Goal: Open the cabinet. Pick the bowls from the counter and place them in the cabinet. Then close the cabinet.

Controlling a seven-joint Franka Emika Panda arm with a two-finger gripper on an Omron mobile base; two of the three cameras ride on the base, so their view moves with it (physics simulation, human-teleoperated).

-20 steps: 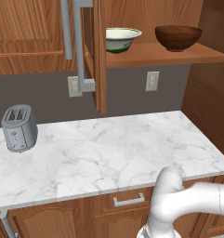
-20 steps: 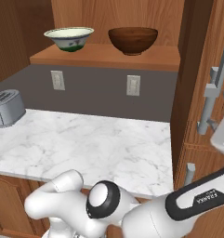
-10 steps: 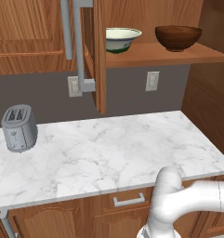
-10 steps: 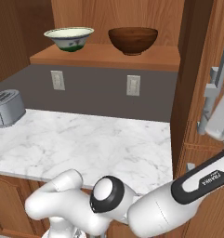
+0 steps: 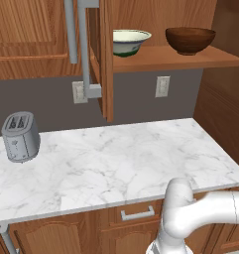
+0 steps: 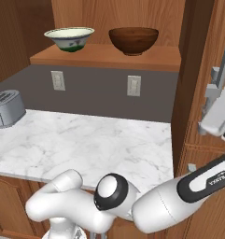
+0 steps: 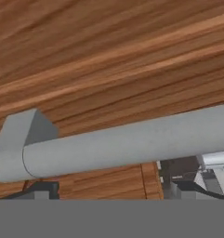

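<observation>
At the right-hand door of the cabinet (image 6: pixel 198 70), the arm reaches up and to the right, and the jaws stand wide apart with nothing clamped between them. In the hand view the door's grey bar handle (image 7: pixel 127 144) lies straight across, just ahead of the two dark fingertips (image 7: pixel 181 188), one low at each side of the bar; whether they touch it cannot be told. Reddish wood panel fills the space behind the bar.

Both cabinet doors stand open. On the wooden shelf (image 5: pixel 190 58) inside sit the two bowls, side by side and apart: the pale cream bowl (image 5: pixel 131 40) to the left, the dark brown bowl (image 5: pixel 190 39) to the right. The white marble worktop (image 5: pixel 121 158) below carries a grey toaster (image 5: pixel 21 136) at its left end.

On the arm's dark band, white lettering reads "FRANKA" (image 6: pixel 220 176).
</observation>
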